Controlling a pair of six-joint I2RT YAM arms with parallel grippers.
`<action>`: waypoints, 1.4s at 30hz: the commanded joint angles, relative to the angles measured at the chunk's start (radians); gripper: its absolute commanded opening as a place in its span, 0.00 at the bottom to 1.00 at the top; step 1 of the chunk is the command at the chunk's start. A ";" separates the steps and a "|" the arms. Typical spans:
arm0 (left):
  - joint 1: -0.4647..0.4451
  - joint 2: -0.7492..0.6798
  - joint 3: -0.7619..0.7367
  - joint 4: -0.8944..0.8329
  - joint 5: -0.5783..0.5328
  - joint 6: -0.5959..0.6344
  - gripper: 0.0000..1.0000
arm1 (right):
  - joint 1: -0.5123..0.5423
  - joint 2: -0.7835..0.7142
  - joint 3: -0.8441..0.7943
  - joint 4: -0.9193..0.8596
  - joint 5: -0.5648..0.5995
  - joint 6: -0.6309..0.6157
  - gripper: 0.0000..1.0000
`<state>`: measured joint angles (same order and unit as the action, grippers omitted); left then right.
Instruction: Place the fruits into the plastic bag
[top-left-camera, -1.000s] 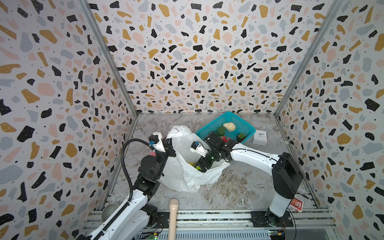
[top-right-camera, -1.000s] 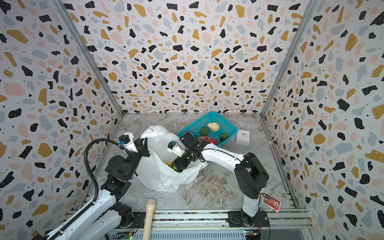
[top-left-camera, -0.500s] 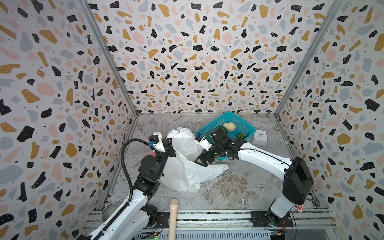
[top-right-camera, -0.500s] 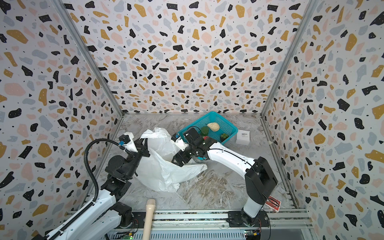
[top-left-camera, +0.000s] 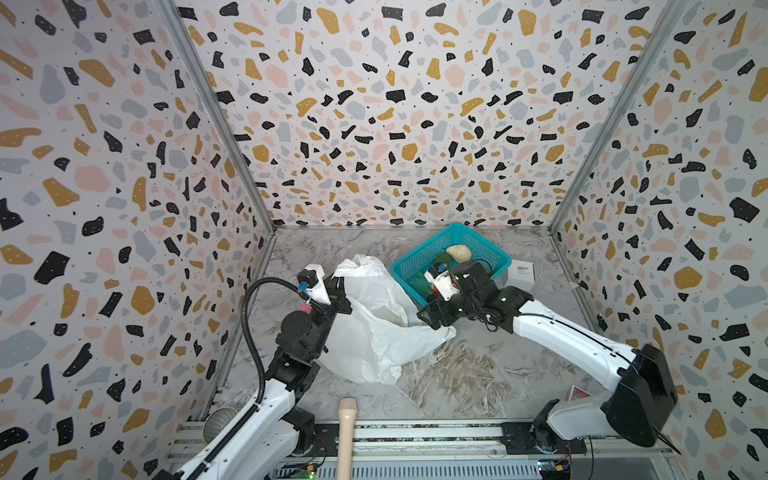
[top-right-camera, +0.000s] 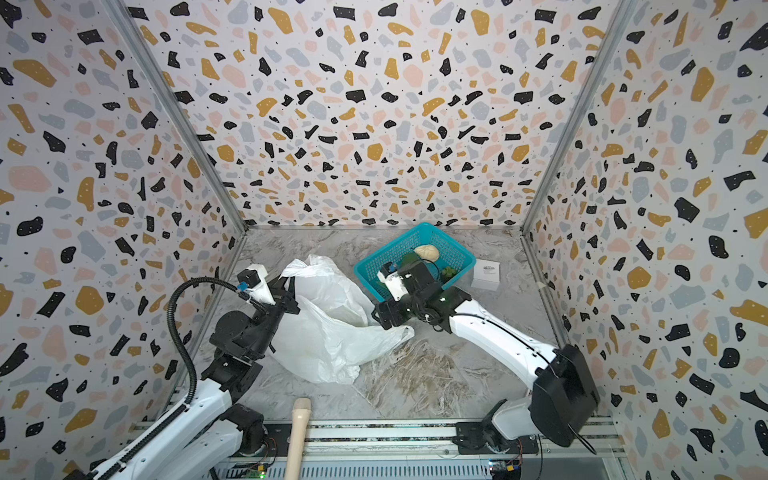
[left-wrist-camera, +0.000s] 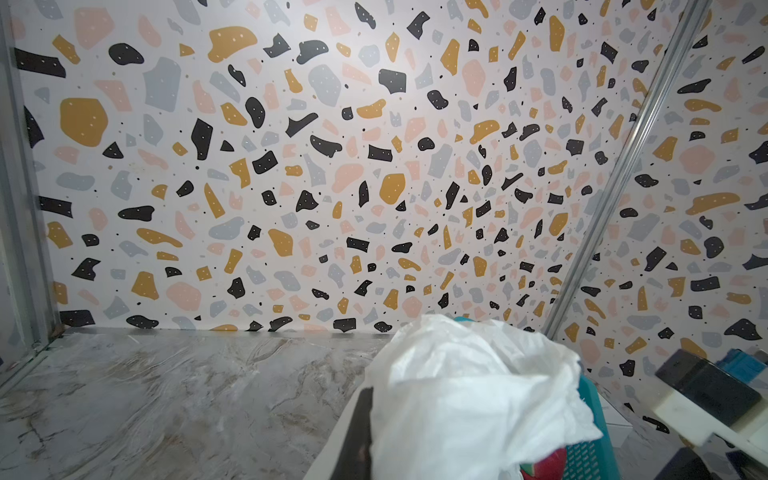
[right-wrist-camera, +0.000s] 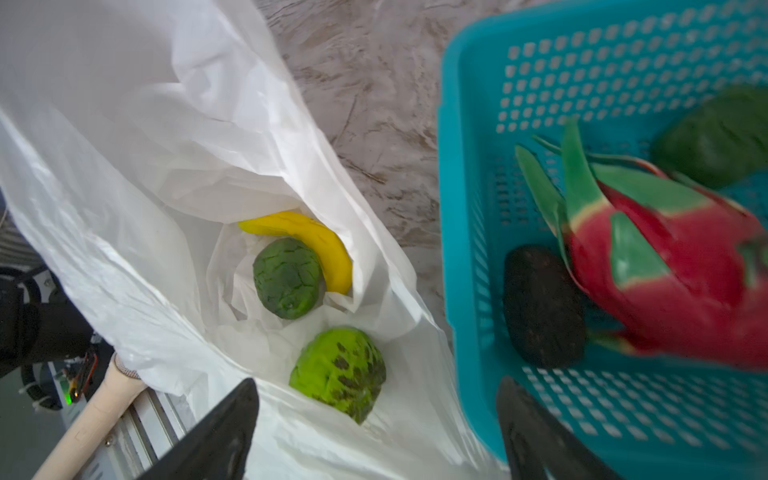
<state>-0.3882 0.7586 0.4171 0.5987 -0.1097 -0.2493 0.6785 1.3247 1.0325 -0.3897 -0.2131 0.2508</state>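
Bright even light, soft shadows (dragon fruit (right-wrist-camera: 685, 282) motion-blurred)

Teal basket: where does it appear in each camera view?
Top view: teal basket, back, right of centre.
Top view: teal basket, back, right of centre.
Left wrist: teal basket peeks behind plastic bag.
Right wrist: teal basket beside plastic bag, holding dragon fruit.
Shared landmark: plastic bag.

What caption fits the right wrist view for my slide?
Open right claw; plastic bag holds banana and two green fruits; dragon fruit sits in teal basket.
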 joint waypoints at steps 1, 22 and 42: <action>0.004 -0.010 0.007 0.039 0.011 0.014 0.00 | -0.071 -0.128 -0.101 -0.002 0.041 0.149 0.87; 0.004 0.014 0.020 0.038 0.028 0.024 0.00 | -0.126 -0.057 -0.291 0.108 -0.163 0.055 0.70; 0.002 0.032 0.030 0.036 0.033 0.023 0.00 | -0.100 0.040 -0.271 0.342 -0.200 0.028 0.00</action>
<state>-0.3882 0.7921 0.4179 0.5957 -0.0864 -0.2317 0.5682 1.4044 0.7425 -0.0875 -0.3946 0.2943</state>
